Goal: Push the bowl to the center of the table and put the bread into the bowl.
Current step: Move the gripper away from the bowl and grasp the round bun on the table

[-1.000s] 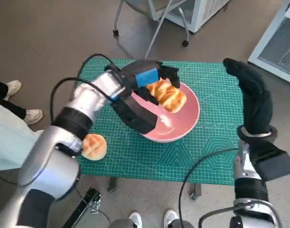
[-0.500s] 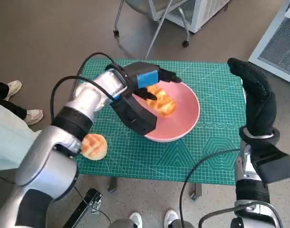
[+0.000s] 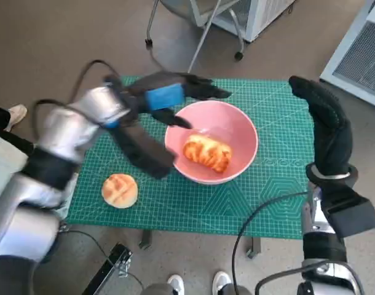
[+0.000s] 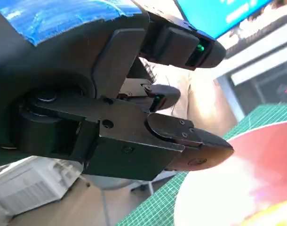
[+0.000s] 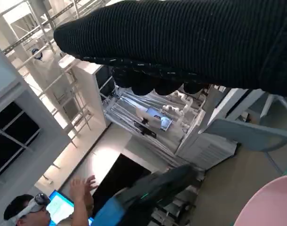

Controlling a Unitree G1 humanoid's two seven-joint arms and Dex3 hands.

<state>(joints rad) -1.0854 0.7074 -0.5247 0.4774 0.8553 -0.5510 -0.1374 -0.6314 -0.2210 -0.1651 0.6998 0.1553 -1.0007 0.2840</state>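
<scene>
Bread (image 3: 206,153) lies in the bowl (image 3: 240,126), just below the left hand's (image 3: 169,97) released fingers; withdrawal seems next.

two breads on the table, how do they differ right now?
Place: the long bread lies inside the pink bowl; the round bun sits on the green mat, outside the bowl and nearer the robot.
Shape: the long bread is elongated with ridged segments; the round bun is a dome with a scored top.
Task state: the long bread is delivered, the round bun is not.
Both are golden-brown, and no hand touches either.
</scene>
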